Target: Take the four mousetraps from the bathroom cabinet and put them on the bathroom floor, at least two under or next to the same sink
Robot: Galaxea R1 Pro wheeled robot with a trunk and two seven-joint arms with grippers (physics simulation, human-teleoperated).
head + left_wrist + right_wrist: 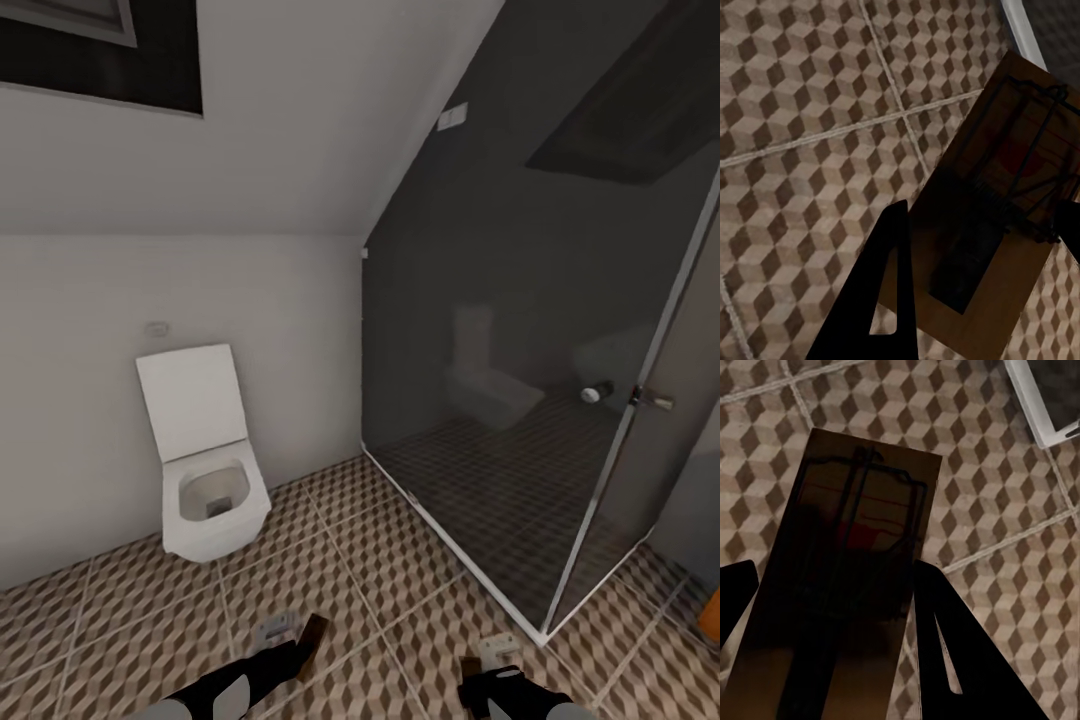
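I'm looking into a bathroom corner with white walls under a sloped ceiling, and the bathroom floor (400,570) spreads out below me in its brown, beige and white cube-pattern tiles with pale grout lines. A white wall-hung toilet (205,470) sits against the left wall with its lid raised. To my right stands a dark glass shower enclosure (520,400) with a white base strip along the floor and a small metal handle (648,399) on its door. A sliver of something orange (710,608) shows at the far right edge; I cannot tell what it is.

At the bottom of my head view both arms reach forward over the tiles. My left gripper (290,640) is clamped on a mousetrap (312,637); in the left wrist view the brown wooden slab (990,217) sits between the dark fingers (870,300), with its wire parts and red spot visible, held above the floor. My right gripper (497,668) is likewise closed on a second mousetrap (844,577), which in the right wrist view lies lengthwise between the fingers (960,652) with the red spot near its middle, above the tiles and near the white corner of the shower base (1039,405).
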